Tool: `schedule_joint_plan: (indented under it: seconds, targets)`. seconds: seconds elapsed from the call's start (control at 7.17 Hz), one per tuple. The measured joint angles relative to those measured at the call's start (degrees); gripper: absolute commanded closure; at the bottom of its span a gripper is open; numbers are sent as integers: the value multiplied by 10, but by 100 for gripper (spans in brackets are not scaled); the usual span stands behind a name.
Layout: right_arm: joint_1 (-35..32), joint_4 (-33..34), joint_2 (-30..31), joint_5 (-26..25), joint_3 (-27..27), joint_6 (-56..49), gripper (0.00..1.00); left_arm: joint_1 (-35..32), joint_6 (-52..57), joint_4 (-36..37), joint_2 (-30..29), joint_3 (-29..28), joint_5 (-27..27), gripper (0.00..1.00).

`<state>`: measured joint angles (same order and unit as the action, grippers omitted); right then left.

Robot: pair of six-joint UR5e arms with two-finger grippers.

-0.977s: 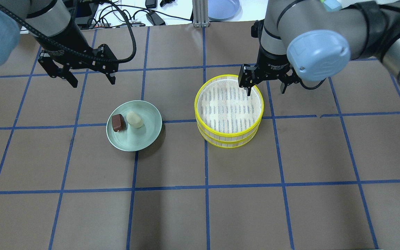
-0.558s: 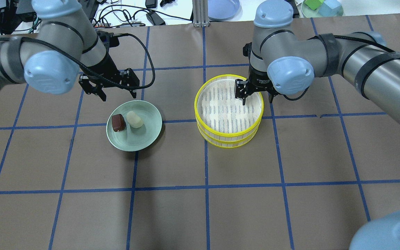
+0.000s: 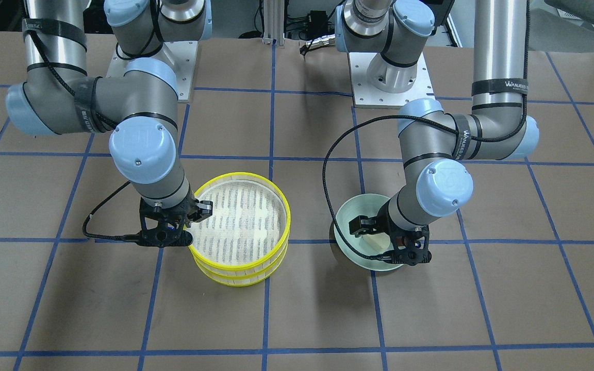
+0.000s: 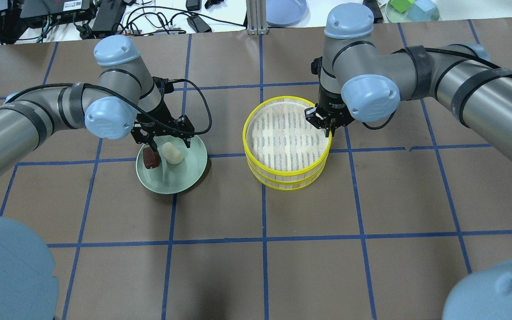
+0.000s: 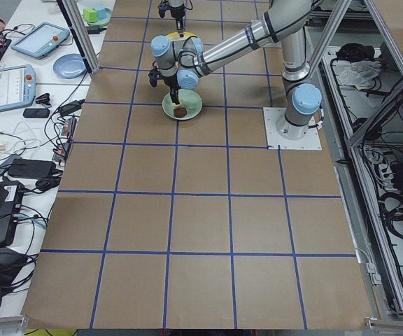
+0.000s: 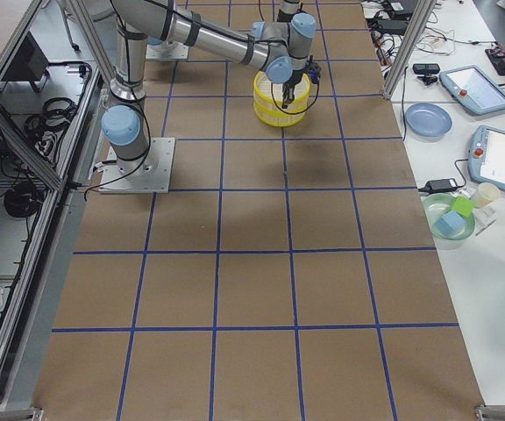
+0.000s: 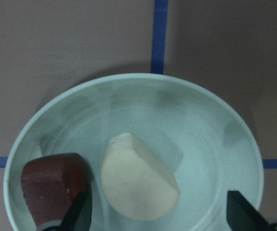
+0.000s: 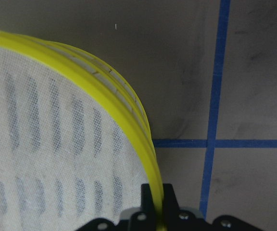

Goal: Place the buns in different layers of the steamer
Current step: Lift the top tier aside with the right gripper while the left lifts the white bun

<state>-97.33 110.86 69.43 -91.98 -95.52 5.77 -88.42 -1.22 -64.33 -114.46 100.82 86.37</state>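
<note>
Count: two round, shallow, yellow-rimmed steamer trays (image 4: 285,184) with pale mesh floors, stacked. One pale green round plate (image 4: 180,180). Two buns, one rounded cream-white bun (image 4: 172,153) and one blocky reddish-brown bun (image 4: 150,158), lying side by side on the plate.

My right gripper (image 4: 328,129) is closed on the rim of the upper tray (image 4: 256,155), with one finger inside and one outside.

My left gripper (image 4: 170,144) is wide open and low over the plate. Its fingers straddle the cream-white bun, and I see no contact. The reddish-brown bun lies just outside one finger.
</note>
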Motion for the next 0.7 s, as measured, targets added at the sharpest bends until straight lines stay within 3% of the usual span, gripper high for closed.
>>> schedule_joint_plan:
  seconds: [0.42,0.7]
  targets:
    - [35,-23,29,-21,10,-18,100,-2,-5,17,-20,1,-3,100]
    - [101,-50,48,-22,12,-63,100,-4,-3,24,-21,-1,-4,100]
